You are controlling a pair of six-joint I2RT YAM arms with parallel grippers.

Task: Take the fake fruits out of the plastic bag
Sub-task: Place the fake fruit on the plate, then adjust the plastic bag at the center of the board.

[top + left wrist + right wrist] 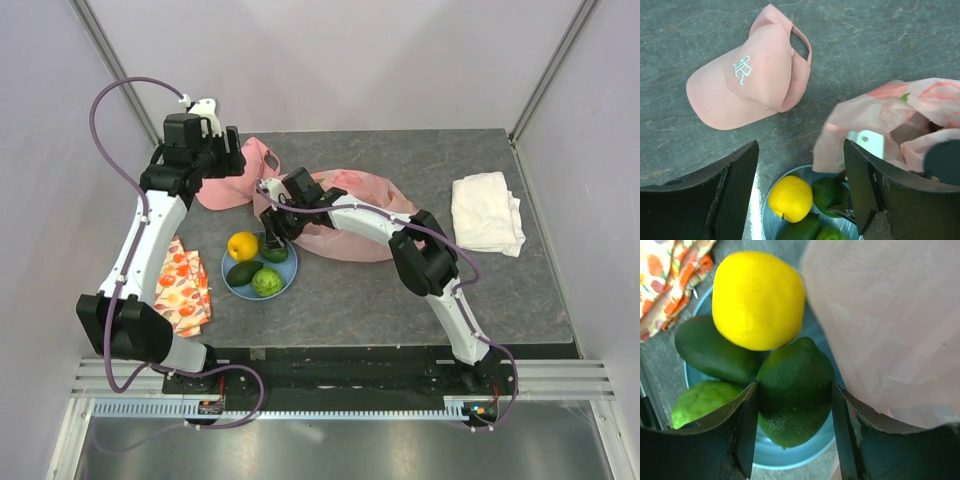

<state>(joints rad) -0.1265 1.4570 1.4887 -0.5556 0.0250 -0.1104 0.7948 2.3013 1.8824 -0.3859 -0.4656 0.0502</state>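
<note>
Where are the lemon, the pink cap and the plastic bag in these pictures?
lemon [757, 300], right wrist view, middle of its yellow skin.
cap [765, 75], left wrist view, crown beside the logo.
bag [875, 115], left wrist view, crumpled pink film.

Yellow plastic lemon [757, 300], dark green plastic avocado [792, 395], pale green round fruit [700, 400], light blue round plate [790, 456], translucent pink plastic bag [890, 325], orange-red leaf-printed cloth [665, 270].

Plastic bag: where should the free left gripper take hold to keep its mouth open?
Probably the plastic bag at its mouth rim facing the blue plate, from above: that thin edge stands raised, so the open left gripper could pinch it.
</note>
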